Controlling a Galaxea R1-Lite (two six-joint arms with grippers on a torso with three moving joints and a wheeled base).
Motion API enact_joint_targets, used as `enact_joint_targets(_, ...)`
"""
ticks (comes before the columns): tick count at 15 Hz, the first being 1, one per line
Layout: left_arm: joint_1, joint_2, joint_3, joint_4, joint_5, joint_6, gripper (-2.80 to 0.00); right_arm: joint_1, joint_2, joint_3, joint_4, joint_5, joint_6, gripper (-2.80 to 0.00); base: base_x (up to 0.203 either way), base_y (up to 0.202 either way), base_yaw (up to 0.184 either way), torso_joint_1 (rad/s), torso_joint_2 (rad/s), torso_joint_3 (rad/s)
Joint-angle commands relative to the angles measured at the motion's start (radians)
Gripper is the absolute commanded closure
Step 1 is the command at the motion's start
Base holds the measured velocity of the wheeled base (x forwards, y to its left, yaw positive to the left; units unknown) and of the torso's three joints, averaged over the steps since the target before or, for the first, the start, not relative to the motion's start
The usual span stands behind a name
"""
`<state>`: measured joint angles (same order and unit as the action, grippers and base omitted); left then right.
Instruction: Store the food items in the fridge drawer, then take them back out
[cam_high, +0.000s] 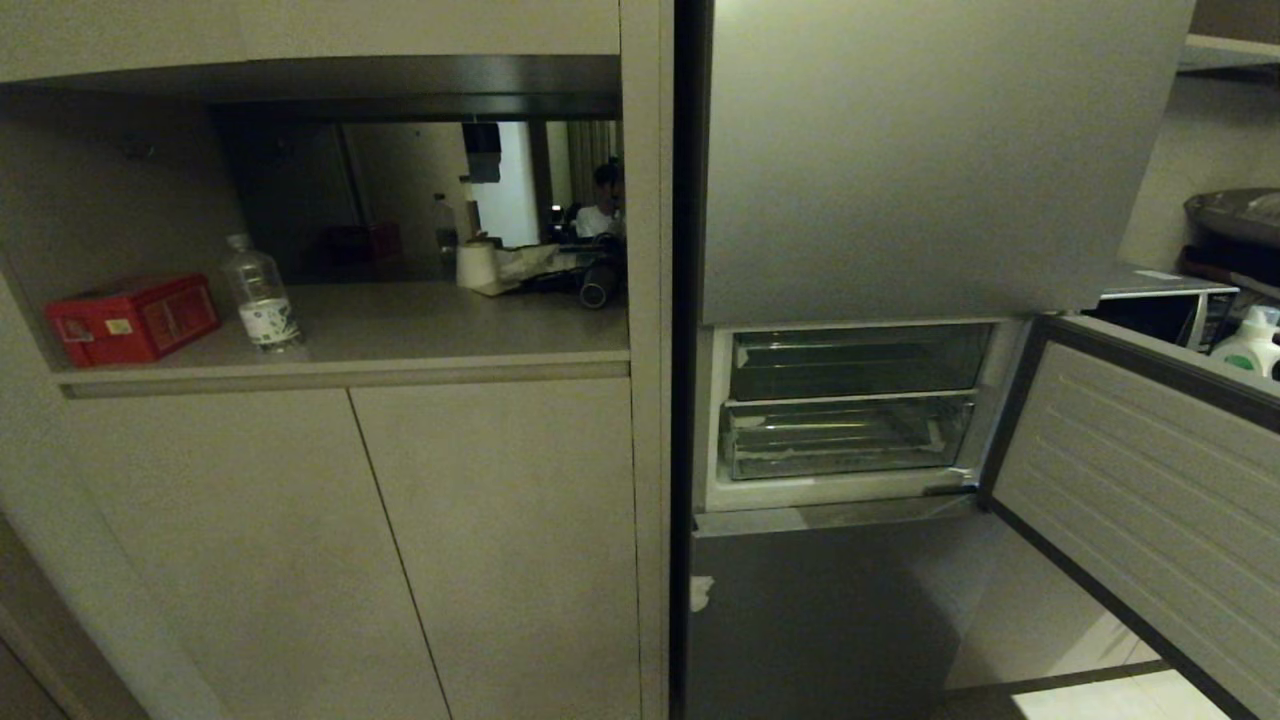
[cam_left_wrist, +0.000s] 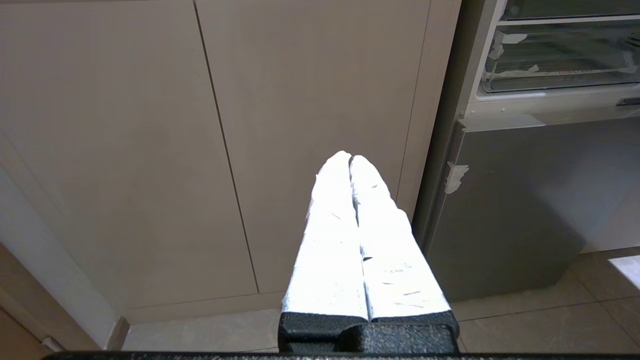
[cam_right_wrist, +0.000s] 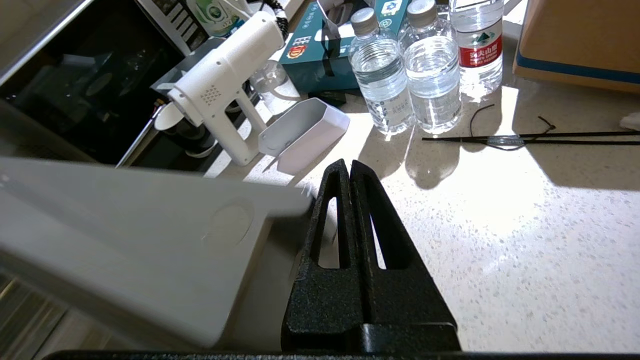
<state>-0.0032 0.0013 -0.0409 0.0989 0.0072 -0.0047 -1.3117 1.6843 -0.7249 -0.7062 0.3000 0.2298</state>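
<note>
The fridge door (cam_high: 1130, 480) stands open in the head view, its white ribbed inner face swung out to the right. Behind it sit clear plastic bins (cam_high: 845, 435) with white tape scraps, also seen as the bins (cam_left_wrist: 560, 65) in the left wrist view. Nothing shows inside them. The food items are out of view. My right gripper (cam_right_wrist: 348, 162) is shut and empty, over a speckled stone counter (cam_right_wrist: 500, 240) right beside the white edge of the door (cam_right_wrist: 150, 240). My left gripper (cam_left_wrist: 350, 156) is shut, parked low and facing the beige cabinet doors. Neither arm shows in the head view.
On the counter stand three water bottles (cam_right_wrist: 405, 75), a white handheld device (cam_right_wrist: 225, 85), a white tray (cam_right_wrist: 305, 132), a teal box (cam_right_wrist: 320, 55), a cardboard box (cam_right_wrist: 580, 40) and black ties (cam_right_wrist: 525, 137). A red box (cam_high: 130, 320) and bottle (cam_high: 258, 295) sit in the cabinet niche.
</note>
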Motion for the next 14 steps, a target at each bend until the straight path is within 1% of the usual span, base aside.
enact_joint_targets(1, 0.000, 0.000, -0.001, 0.001, 0.000, 0.000, 0.00, -0.003, 0.046, -0.021, -0.003, 0.004, 0.002, 0.00, 0.000, 0.000, 0.000, 0.000, 0.00, 0.000)
enact_joint_targets(5, 0.000, 0.000, -0.001, 0.001, 0.000, 0.000, 0.00, -0.013, 0.000, -0.006, 0.003, 0.004, 0.002, 0.00, 0.000, 0.000, 0.000, 0.000, 0.00, 0.000)
enact_joint_targets(7, 0.000, 0.000, -0.001, 0.001, 0.000, 0.000, 0.00, -0.036, -0.017, 0.000, 0.004, 0.004, 0.000, 0.00, 0.000, 0.000, 0.000, 0.000, 0.00, 0.000)
enact_joint_targets(8, 0.000, 0.000, -0.001, 0.001, 0.000, -0.001, 0.00, -0.047, -0.013, -0.001, 0.002, 0.004, 0.000, 0.00, 0.000, 0.000, 0.000, 0.000, 0.00, 0.000)
enact_joint_targets(11, 0.000, 0.000, -0.001, 0.001, 0.000, 0.000, 0.00, -0.047, 0.028, -0.006, 0.002, 0.008, -0.004, 0.00, 0.000, 0.000, 0.000, 0.000, 0.00, 0.000)
enact_joint_targets(13, 0.000, 0.000, -0.001, 0.001, 0.000, 0.000, 0.00, -0.047, 0.068, -0.026, 0.001, 0.041, -0.011, 0.00, 0.000, 0.000, 0.000, 0.000, 0.00, 0.000)
enact_joint_targets(14, 0.000, 0.000, -0.001, 0.001, 0.000, 0.000, 0.00, -0.047, 0.082, -0.035, 0.006, 0.108, -0.011, 0.00, 0.000, 0.000, 0.000, 0.000, 0.00, 0.000)
